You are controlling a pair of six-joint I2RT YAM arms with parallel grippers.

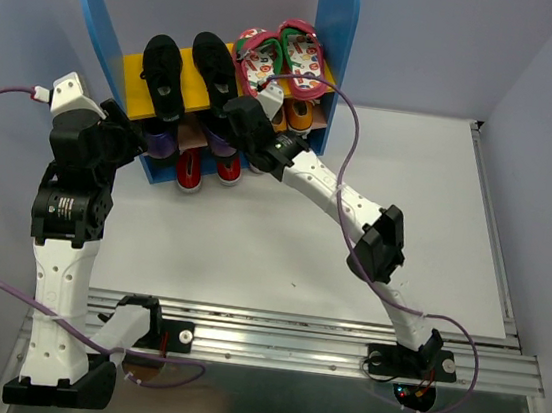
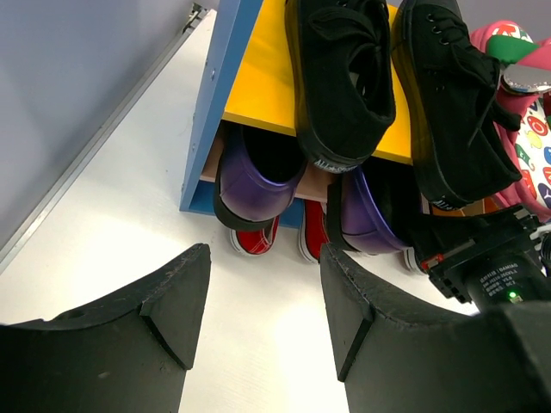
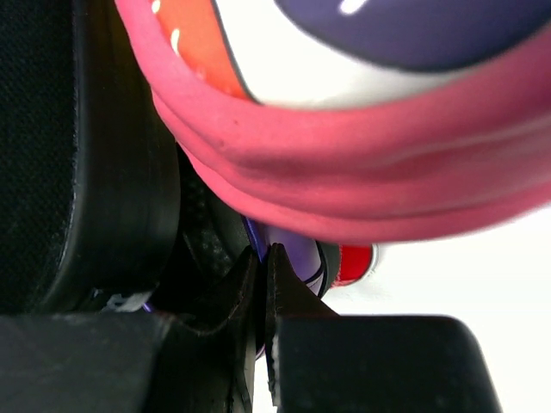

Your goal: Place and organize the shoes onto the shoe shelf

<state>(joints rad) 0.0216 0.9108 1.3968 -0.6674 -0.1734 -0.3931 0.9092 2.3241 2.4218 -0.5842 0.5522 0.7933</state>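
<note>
The shoe shelf (image 1: 335,32) has blue side panels and a yellow top board (image 2: 258,77). Two black shoes (image 1: 162,72) (image 2: 340,77) lie on the top board, and pink flip-flops (image 1: 303,54) sit to their right. Purple loafers (image 2: 250,176) rest on the lower board, with red shoes (image 1: 189,168) (image 2: 254,237) under them. My right gripper (image 1: 234,123) (image 3: 263,258) reaches under the top board, shut on the rim of the right purple loafer (image 3: 297,249). My left gripper (image 2: 263,292) hangs open and holds nothing, in front of the shelf's left end.
An orange shoe (image 1: 300,114) shows on the lower tier at the right. The right arm's purple cable (image 1: 353,115) loops past the shelf's right panel. Grey walls close in the white table (image 1: 416,214) on the left, back and right.
</note>
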